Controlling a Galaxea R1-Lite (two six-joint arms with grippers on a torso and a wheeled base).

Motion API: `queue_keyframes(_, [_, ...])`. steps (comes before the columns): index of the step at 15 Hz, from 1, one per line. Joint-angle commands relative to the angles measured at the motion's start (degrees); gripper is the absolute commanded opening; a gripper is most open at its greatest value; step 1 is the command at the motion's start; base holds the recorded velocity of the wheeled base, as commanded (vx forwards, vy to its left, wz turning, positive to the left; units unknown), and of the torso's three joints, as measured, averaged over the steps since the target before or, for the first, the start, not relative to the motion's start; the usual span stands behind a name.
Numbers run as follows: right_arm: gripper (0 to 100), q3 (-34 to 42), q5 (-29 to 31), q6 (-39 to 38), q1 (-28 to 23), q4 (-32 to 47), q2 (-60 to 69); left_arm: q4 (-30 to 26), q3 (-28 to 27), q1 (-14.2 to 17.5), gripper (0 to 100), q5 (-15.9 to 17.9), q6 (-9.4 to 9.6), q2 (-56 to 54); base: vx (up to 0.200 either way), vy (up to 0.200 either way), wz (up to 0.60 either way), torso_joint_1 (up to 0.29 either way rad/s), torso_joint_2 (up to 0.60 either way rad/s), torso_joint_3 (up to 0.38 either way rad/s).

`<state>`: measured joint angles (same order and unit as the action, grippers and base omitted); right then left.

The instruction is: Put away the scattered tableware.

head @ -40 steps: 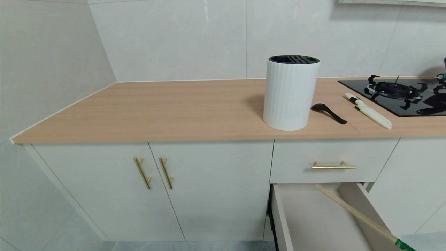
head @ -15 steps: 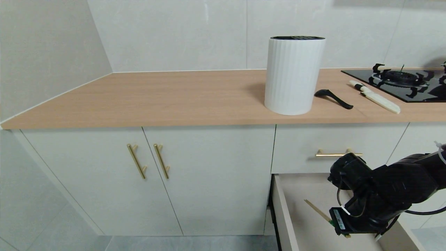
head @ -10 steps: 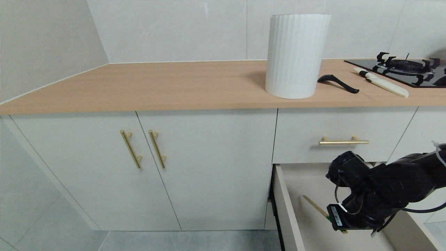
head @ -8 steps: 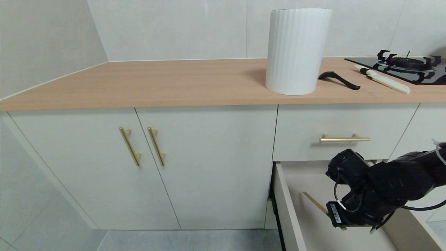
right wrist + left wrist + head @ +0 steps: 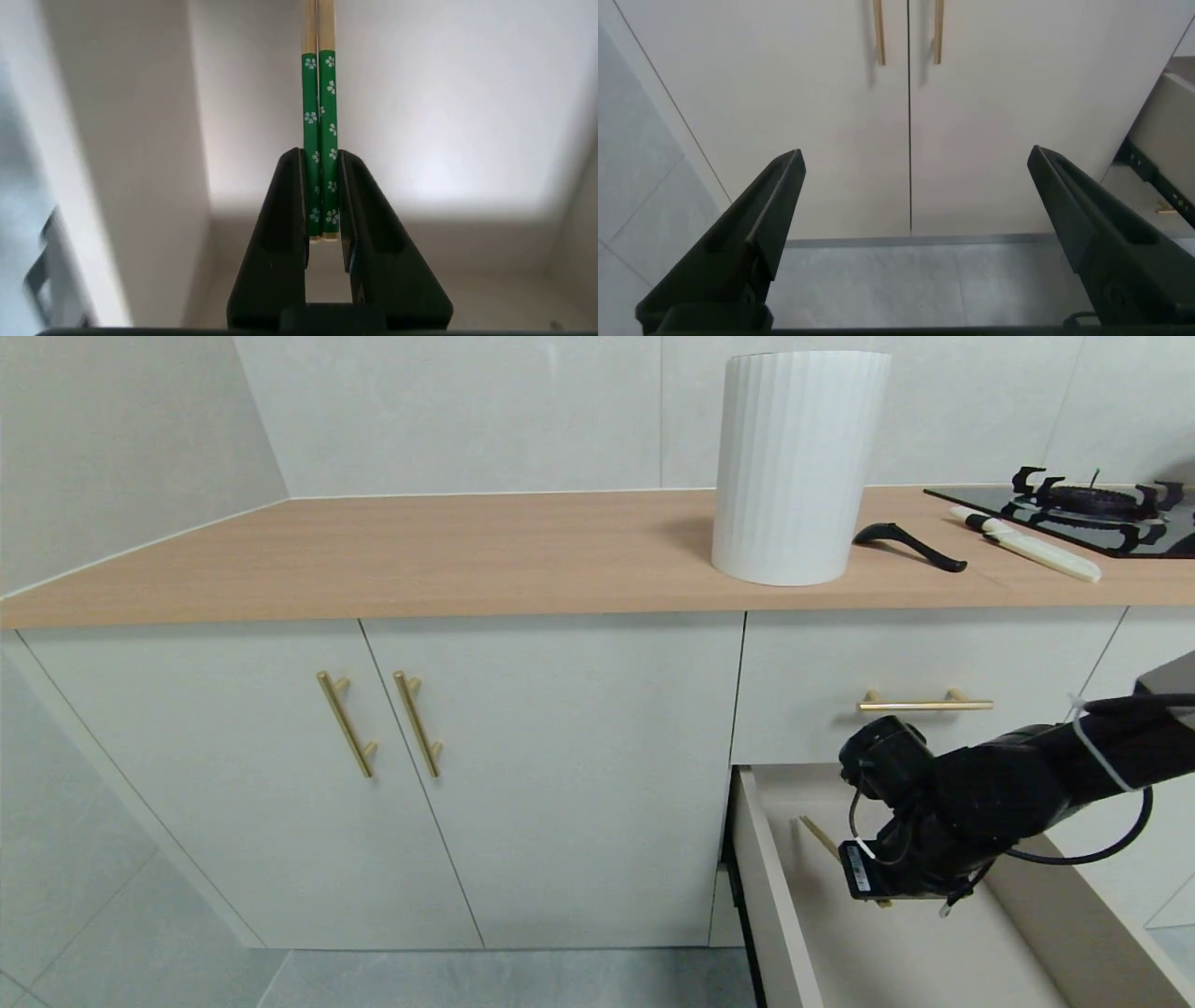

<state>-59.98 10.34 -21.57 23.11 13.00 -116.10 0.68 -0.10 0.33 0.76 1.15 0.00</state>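
We see a kitchen: a wooden countertop (image 5: 467,551), a gas stove (image 5: 1088,509), tiled walls (image 5: 467,411) and white cabinets (image 5: 551,775).

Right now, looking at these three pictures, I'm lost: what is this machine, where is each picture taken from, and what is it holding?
It is a two-armed robot on wheels, and each arm ends in a claw. The wide picture comes from a camera on its head, looking at a kitchen counter. On the counter stands a white ribbed holder. A black spoon and a knife lie beside it, near a stove. The other two pictures come from cameras on the wrists, each looking out along its own claw. The right claw is shut on a pair of chopsticks with green patterned ends, held over the inside of the open drawer below the counter. The left claw is open, holds nothing, and faces the cupboard doors.
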Motion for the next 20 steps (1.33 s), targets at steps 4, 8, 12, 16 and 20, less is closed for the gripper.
queue_keyframes(4, [0, -0.84, 2.32, -0.32, -0.26, -4.03, -8.17, 0.02, 0.01, 0.02, 100, 0.04, 0.0, 0.0, 0.0, 0.0, 0.0, 0.0, 0.0, 0.0])
queue_keyframes(8, [0, 1.71, 2.32, -0.23, -0.26, -4.73, -9.32, 0.02, 0.01, 0.02, 100, 0.04, 0.0, 0.0, 0.0, 0.0, 0.0, 0.0, 0.0, 0.0])
queue_keyframes(12, [0, 4.78, 1.97, 0.03, 0.27, -9.92, -11.07, 0.02, 0.01, 0.02, 100, 0.04, 0.0, 0.0, 0.0, 0.0, 0.0, 0.0, 0.0, 0.0])
queue_keyframes(16, [0, 4.69, 1.97, 0.03, 0.27, -10.01, -12.39, 0.02, 0.01, 0.02, 100, -0.05, 0.0, 0.0, 0.0, 0.0, 0.0, 0.0, 0.0, 0.0])
queue_keyframes(20, [100, 4.52, 1.44, 0.03, 0.27, -10.09, -11.69, 0.02, 0.01, 0.02, 100, 0.04, 0.0, 0.0, 0.0, 0.0, 0.0, 0.0, 0.0, 0.0])
